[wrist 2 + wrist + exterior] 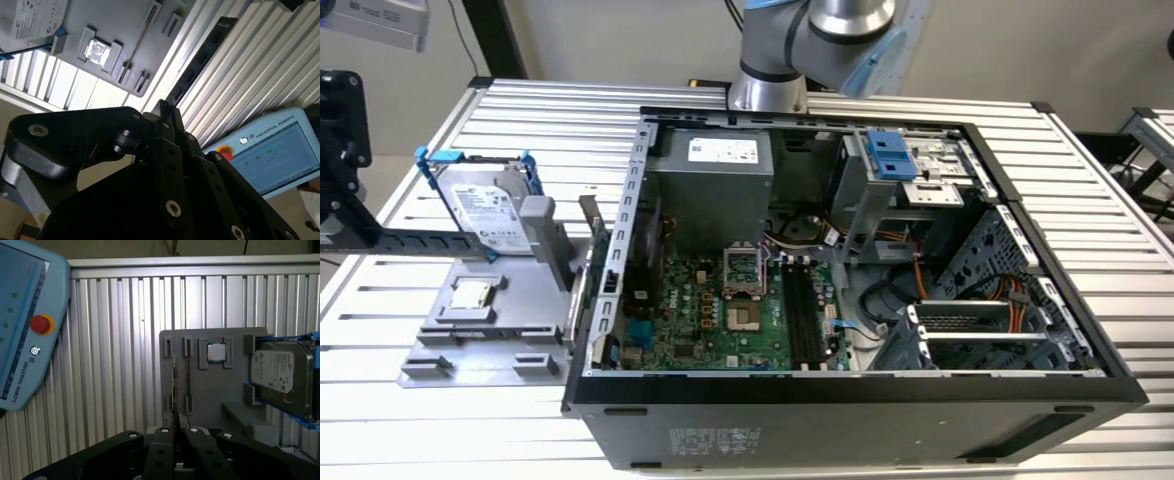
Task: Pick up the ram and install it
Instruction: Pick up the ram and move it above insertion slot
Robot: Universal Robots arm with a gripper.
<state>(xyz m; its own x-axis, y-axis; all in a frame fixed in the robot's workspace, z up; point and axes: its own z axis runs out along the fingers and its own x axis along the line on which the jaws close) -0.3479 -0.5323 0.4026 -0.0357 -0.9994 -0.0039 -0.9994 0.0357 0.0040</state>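
The ram [200, 62] looks clear of the table, pinched by its flat faces in the gripper [166, 111]. The black fingers [162, 442] are drawn in narrow and clamped on the board, and in the second wrist view a long dark length juts out past the tips. I'd call it light, thin and stiff but easy to crack or twist, so a hold on the faces suits it, and the contact edge is best left untouched. Beyond it lie the ribbed aluminium table [260, 65] and the grey holder [235, 405], with the hard drive [282, 375] at the holder's far side. In the exterior view the black memory slots [807, 320] sit low inside the open case [640, 200], cables [878, 298] near them and metal walls all round, so there looks to be open room from above and little sideways
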